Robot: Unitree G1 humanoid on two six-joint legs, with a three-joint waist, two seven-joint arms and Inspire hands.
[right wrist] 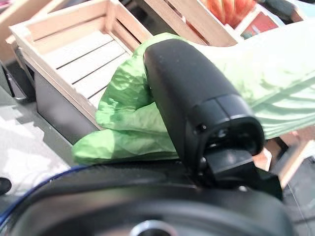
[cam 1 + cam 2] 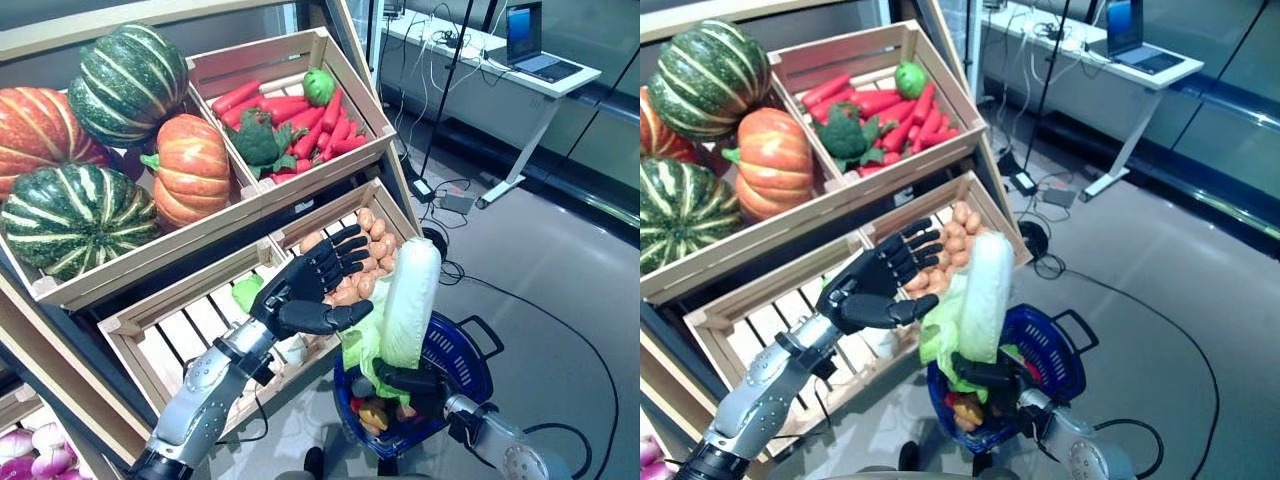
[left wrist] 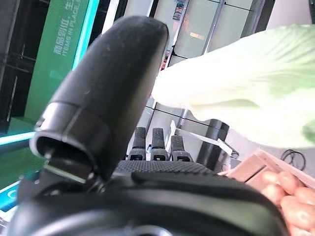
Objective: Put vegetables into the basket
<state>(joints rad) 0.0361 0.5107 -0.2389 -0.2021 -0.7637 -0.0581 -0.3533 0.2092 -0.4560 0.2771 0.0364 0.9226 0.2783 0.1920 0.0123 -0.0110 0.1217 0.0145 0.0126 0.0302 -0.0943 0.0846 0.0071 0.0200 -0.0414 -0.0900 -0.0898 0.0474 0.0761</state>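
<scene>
Gripping the cabbage (image 2: 410, 300) by its leafy end, the right hand (image 2: 412, 382) is standing it upright over the basket (image 2: 468, 352). Being top-heavy, it risks toppling past the rim. The left hand (image 2: 312, 285) is hovering beside it, fingers spread.

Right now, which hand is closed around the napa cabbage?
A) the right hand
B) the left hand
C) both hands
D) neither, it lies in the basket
A: the right hand grips the napa cabbage at its leafy end, upright over the blue basket; the left hand is open beside it.
</scene>
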